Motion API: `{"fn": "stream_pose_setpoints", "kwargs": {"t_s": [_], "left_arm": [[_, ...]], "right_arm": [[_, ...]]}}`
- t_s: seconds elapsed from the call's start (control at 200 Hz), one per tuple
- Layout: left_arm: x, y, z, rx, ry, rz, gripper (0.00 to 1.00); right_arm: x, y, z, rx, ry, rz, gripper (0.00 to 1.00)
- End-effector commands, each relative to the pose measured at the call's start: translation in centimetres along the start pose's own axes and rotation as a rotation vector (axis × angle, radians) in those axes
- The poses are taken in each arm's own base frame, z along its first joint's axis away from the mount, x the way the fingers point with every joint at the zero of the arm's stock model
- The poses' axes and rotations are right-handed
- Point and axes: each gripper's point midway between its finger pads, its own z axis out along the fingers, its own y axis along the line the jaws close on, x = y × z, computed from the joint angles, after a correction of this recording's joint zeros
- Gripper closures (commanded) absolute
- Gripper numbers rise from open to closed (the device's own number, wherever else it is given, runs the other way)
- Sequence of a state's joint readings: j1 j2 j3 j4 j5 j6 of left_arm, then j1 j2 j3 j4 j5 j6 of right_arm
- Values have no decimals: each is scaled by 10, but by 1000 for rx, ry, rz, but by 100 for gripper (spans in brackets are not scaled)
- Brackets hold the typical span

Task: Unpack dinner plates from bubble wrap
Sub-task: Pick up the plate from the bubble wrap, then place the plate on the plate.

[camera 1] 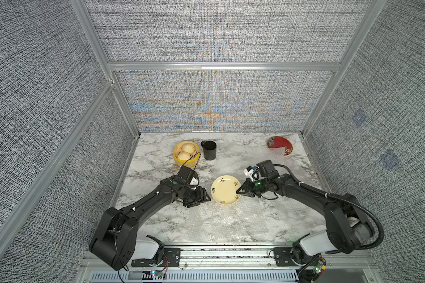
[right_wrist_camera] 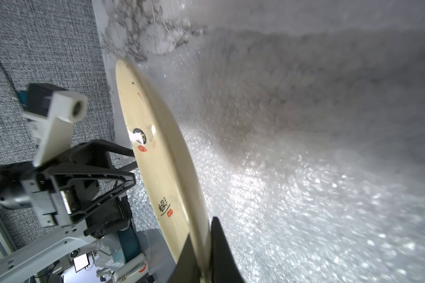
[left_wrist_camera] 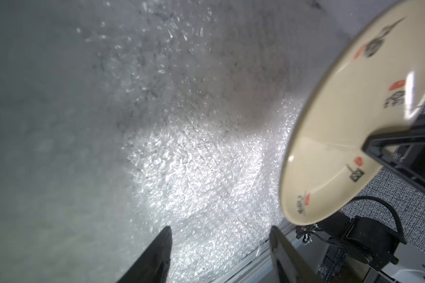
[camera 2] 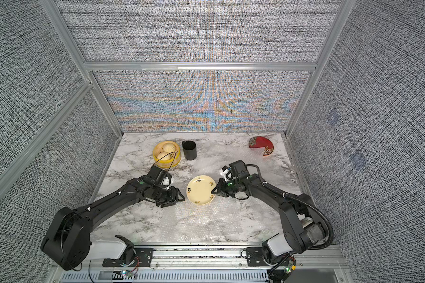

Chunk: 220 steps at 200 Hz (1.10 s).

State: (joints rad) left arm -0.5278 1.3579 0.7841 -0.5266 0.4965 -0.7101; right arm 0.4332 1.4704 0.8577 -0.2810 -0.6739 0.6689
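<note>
Here, near the middle of the frame, the right gripper (camera 1: 240, 192) pinches the right rim of the cream plate (camera 1: 225, 190), jaws pressed tight onto its edge. The left gripper (camera 1: 204, 199) sits just left of the plate, jaws spread with nothing between them. Bubble wrap (camera 1: 231, 220) lies spread over the marble table (camera 1: 145, 176). The red plate (camera 1: 279, 144) rests at upper right, well apart. A steamer basket (camera 1: 185, 153) and black cup (camera 1: 209, 150) stand upper left.

Grey woven walls (camera 1: 35, 98) stand on three sides of me, held by shiny metal bars (camera 1: 221, 66). My table (camera 1: 142, 171) is white marble with grey lines. The back wall (camera 1: 214, 110) shows blue and orange ripples just above the table.
</note>
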Motion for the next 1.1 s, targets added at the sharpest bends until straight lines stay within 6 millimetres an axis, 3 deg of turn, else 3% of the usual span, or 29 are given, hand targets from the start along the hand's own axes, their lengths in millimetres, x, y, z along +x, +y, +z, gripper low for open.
{"fn": "stream_pose_setpoints", "kwargs": {"t_s": [0.0, 0.275, 0.45, 0.57, 0.731, 0.896, 1.096], "left_arm": [[6, 17, 5, -70, 30, -50, 37], [6, 26, 15, -111, 62, -71, 37], [0, 23, 16, -121, 67, -62, 37], [-8, 8, 10, -86, 56, -53, 37], [-31, -27, -2, -15, 31, -5, 37], [-52, -59, -3, 51, 29, 82, 37], [-65, -70, 9, 91, 2, 163, 37]], "right_arm": [[-12, 9, -24, -18, -30, -7, 89], [-90, 40, -109, -60, -274, 9, 89], [-131, 23, -144, -63, -384, 115, 89], [-155, 10, -166, -68, -479, 199, 89], [-174, 13, -185, -64, -545, 205, 90], [-185, -11, -199, -12, -573, 283, 90], [-210, -26, -213, -28, -619, 369, 90]]}}
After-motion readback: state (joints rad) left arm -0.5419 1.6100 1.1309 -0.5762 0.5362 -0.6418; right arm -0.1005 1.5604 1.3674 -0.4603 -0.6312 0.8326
